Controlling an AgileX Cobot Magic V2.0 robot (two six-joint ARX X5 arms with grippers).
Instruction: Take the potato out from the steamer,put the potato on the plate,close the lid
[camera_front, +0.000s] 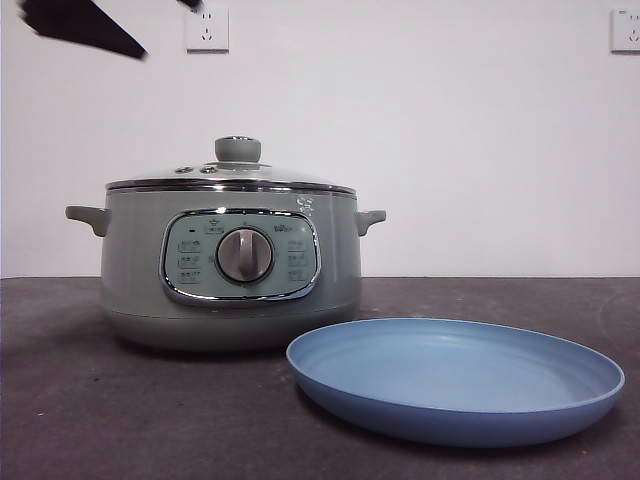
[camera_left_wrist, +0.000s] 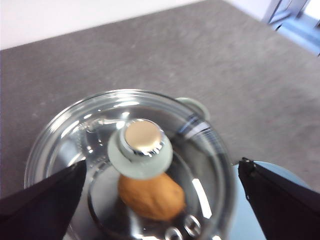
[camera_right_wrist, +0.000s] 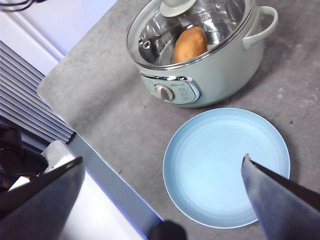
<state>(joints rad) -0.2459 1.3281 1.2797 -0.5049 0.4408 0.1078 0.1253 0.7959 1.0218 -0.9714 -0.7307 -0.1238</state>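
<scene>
Left gripper: jaws spread wide, above the lid, knob below them.
Right gripper: jaws apart, empty, over the plate.
Potato: inside the closed steamer.

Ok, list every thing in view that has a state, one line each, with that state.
lid: closed, seated on the steamer.
steamer: upright on the table, lid on.
potato: inside the steamer, under the glass lid.
plate: empty, flat on the table beside the steamer.
left claw: open, above the lid knob, holding nothing.
right claw: open, above the plate's edge, holding nothing.
</scene>
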